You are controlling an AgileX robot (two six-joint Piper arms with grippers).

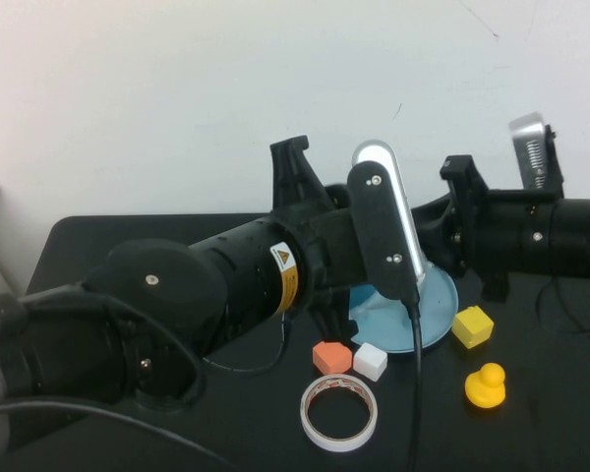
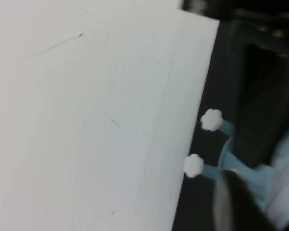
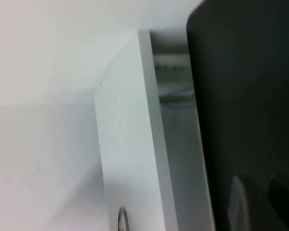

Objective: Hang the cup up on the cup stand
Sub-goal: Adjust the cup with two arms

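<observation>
The cup stand (image 1: 441,313) shows as a blue dish base behind my left arm, at the middle right of the table. In the left wrist view two of the cup stand's posts, with white flower caps (image 2: 211,119), stick out sideways. A pale blue blurred surface at that view's edge may be the cup (image 2: 285,180); in the high view the cup is hidden. My left gripper (image 2: 233,202) is right at the stand, behind its own wrist camera in the high view. My right gripper (image 3: 260,199) reaches in from the right and meets the left arm over the stand.
In front of the stand lie an orange block (image 1: 331,356), a white cube (image 1: 370,361) and a white tape ring (image 1: 339,413). A yellow cube (image 1: 472,326) and a yellow duck (image 1: 485,385) sit to the right. A white wall stands close behind.
</observation>
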